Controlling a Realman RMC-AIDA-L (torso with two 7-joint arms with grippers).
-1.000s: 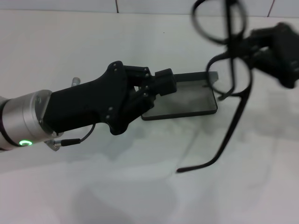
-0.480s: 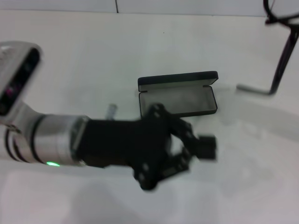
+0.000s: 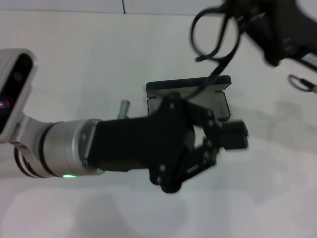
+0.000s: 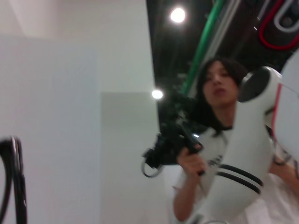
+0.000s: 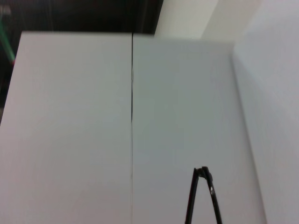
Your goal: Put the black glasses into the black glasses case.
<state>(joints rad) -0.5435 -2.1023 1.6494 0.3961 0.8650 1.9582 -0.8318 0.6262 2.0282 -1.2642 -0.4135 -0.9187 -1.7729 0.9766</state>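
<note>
White table [image 3: 74, 69]: right tool [image 3: 242, 20] holds black glasses [image 3: 215, 37] aloft.

Bright, even light washes the white table [image 3: 99, 59] almost flat, leaving only faint grey shadows under the left gripper [image 3: 233, 136]. The right gripper [image 3: 270, 27] and the black glasses [image 3: 215, 37] are smeared with motion blur. Two ceiling lamps [image 4: 177, 15] glare overhead.

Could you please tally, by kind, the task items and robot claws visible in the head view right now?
Black glasses: 1, held up by the right claw above the case.
Black glasses case: 1, lying open on the table.
Robot claws: 2, the right one and the left claw in front of the case.
Total: 4
</note>
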